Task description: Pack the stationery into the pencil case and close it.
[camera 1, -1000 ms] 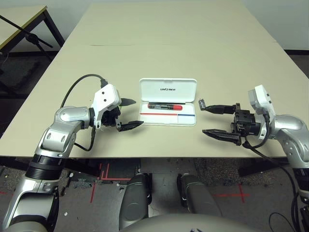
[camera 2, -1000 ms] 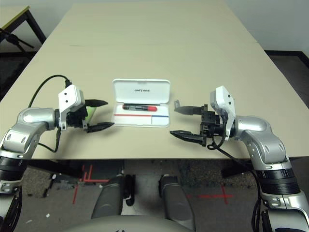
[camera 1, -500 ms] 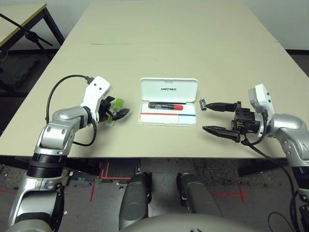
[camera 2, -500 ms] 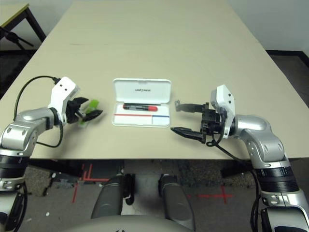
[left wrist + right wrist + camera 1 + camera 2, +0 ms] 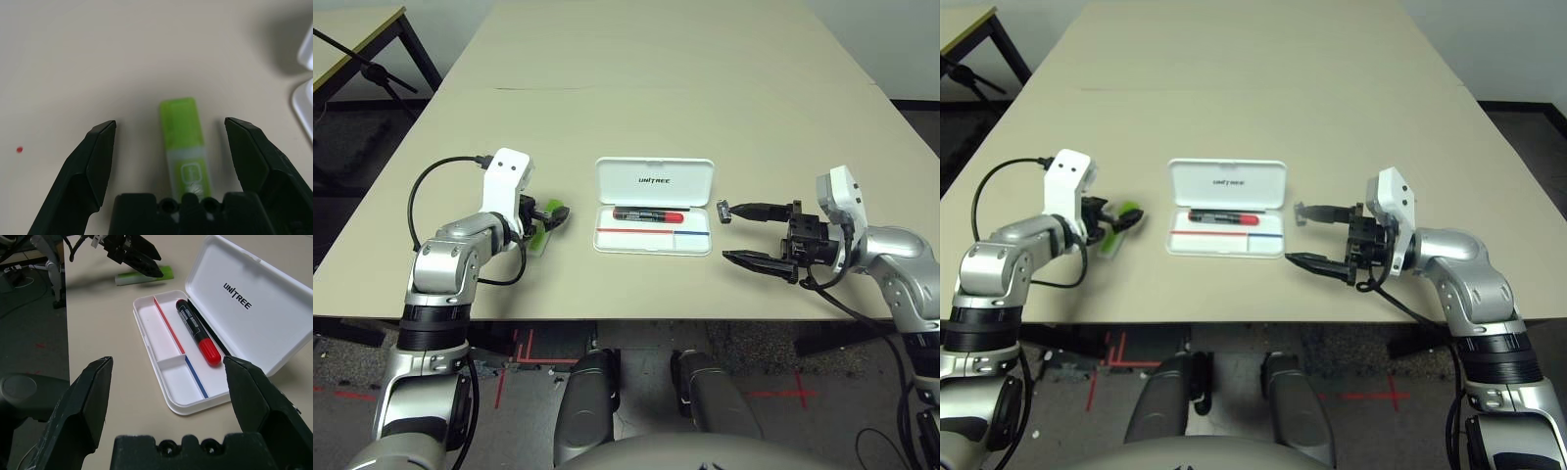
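at the left of the head view, your left gripper [image 5: 545, 217] has swung from pointing toward the case to tipping down over the lime-green highlighter [image 5: 542, 227], which lies on the table [image 5: 636, 78] left of centre. its fingers stand apart, straddling the highlighter without touching, so the pick looks lined up but not yet made. the left wrist view shows that gap plainly; the head view hides most of the highlighter. at centre, the pencil case [image 5: 653, 218] lies open with the black marker [image 5: 648, 214] inside. just right of it sits a tiny dark piece [image 5: 724, 209]. at right, your right gripper [image 5: 756, 233] has stayed put, fingers wide apart and empty.
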### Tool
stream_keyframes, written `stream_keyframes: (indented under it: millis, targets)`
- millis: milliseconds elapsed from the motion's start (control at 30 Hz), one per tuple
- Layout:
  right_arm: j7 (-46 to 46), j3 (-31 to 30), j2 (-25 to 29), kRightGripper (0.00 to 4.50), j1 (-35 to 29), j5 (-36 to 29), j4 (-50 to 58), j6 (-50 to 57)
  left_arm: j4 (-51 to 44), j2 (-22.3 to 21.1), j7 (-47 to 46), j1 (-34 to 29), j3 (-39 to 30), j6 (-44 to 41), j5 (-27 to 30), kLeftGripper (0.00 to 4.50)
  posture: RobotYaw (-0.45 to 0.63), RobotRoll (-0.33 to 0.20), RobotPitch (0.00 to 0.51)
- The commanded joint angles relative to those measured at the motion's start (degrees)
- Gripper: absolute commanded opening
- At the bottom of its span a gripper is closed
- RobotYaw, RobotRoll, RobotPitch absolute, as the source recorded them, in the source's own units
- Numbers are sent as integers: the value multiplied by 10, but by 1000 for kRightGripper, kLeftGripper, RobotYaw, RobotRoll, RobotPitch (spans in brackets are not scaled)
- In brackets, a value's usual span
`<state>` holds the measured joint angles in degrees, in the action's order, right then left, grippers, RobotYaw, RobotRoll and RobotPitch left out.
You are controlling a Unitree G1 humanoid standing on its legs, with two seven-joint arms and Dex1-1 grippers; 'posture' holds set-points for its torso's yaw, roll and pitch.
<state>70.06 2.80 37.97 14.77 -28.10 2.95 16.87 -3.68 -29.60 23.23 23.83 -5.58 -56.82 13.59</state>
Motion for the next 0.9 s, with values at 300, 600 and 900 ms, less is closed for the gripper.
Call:
stream_keyframes:
  millis: [300,600,900]
  targets:
    - [5,-8,5,4469,6,6,-4,-12,-30,9,-16,-33,8,-39,1,4500,-27,0,130]
    - [2,-13,-2,4500,7,11,-6,-17,-46,11,-13,-49,18,-68,7,3555,-21,0,129]
    - [4,-15,-3,4500,15,14,-15,-22,-52,3,3,-42,17,-83,18,1104,-21,0,129]
